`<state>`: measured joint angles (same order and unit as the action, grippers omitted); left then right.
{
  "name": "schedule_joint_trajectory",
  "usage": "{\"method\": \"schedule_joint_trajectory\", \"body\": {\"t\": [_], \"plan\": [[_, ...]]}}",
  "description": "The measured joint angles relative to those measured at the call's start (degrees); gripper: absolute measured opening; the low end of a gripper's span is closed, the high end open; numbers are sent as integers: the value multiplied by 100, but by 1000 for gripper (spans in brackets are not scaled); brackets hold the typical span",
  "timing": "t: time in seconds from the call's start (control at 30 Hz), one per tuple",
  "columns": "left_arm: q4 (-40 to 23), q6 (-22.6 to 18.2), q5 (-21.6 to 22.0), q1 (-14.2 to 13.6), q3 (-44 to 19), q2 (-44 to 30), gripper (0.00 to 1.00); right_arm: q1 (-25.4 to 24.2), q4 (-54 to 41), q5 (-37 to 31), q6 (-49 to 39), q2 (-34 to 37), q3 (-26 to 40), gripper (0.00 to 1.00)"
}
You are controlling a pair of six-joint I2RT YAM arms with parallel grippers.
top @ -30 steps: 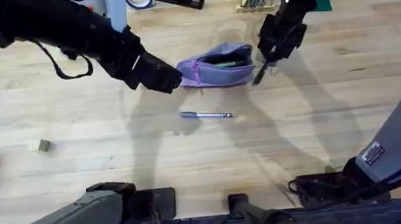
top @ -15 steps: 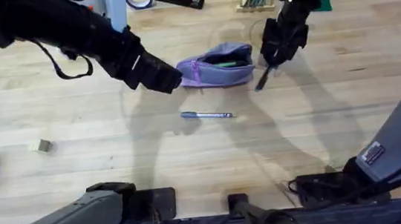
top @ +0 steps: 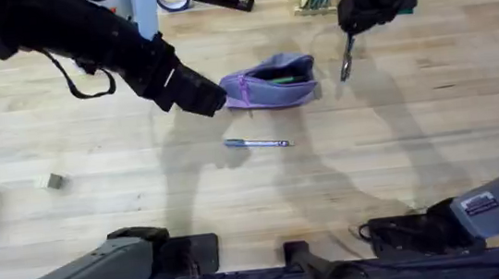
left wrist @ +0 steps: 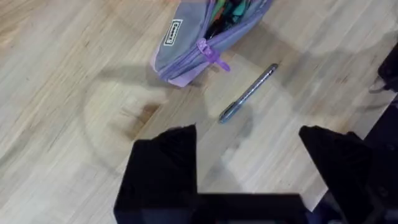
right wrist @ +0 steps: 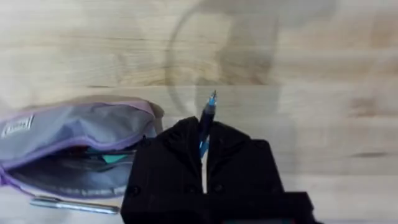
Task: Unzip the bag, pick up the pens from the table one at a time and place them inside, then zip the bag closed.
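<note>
Toward six o'clock of the table [top: 434, 129], the silvery pen [top: 257, 143] is seen lying flat on the wood. Just beyond it, near centre, the bag [top: 271, 83] rests unzipped, its mouth gaping. At the bag's nine o'clock the left gripper [top: 211, 100] is held beside its end — fingers spread wide, nothing gripped. At two o'clock the right gripper [top: 350, 31] is clamped on the dark pen [top: 346, 58] — raised above the table.

Left gripper [left wrist: 249, 168] hangs high over the table with fingers spread wide, while the right gripper [right wrist: 204, 146] is raised and pinched on a pen [right wrist: 208, 118].
</note>
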<state>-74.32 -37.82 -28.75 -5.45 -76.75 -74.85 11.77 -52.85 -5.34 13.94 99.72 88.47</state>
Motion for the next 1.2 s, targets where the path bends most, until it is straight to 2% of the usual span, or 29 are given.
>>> {"method": "schedule_joint_trajectory", "body": {"t": [0.4, 0.8, 1.0, 1.2], "plan": [[0, 0, 0, 0, 0, 0, 994, 70, 277, -2, -2775, -466, 0, 31], [0, 0, 0, 0, 0, 0, 994, 1061, 137, 672, -6173, -468, 0, 31], [0, 0, 0, 0, 0, 0, 994, 1390, 98, 1275, -7107, -468, 0, 31], [0, 1, 0, 0, 0, 0, 994, 1471, 93, 1891, -7537, -468, 0, 31]]}}
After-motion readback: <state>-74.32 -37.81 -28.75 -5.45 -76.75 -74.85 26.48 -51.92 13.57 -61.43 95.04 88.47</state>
